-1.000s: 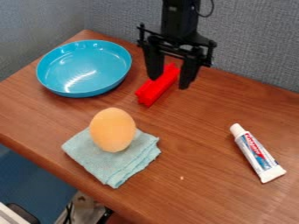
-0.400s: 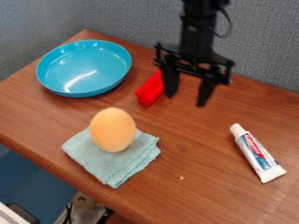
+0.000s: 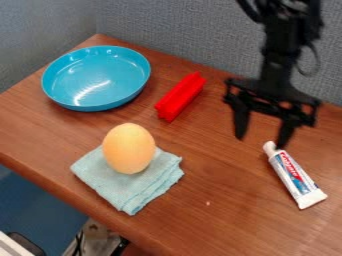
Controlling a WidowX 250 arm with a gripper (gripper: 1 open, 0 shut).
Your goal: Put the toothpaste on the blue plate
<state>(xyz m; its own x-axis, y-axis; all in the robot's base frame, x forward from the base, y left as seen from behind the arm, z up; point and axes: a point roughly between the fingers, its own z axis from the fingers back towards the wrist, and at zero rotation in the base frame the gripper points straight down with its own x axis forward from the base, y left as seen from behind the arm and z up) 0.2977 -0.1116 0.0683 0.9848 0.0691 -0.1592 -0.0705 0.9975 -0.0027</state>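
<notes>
Toothpaste (image 3: 294,173) lies on the table beneath the wide-open, empty tool (image 3: 266,128).

Count on the brown wooden counter (image 3: 54,125): 1 round bright-blue plastic plate (image 3: 94,78), 1 red rectangular block (image 3: 179,96), 1 orange egg-shaped object (image 3: 128,148), 1 folded light-blue cloth (image 3: 130,180), 1 small white toothpaste tube with red and blue print (image 3: 293,172). Also 1 black end effector (image 3: 267,132).

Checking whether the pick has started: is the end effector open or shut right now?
Open. The end effector points down with its two fingers spread apart, empty, just above the cap end of the toothpaste lying flat on the table.
</notes>
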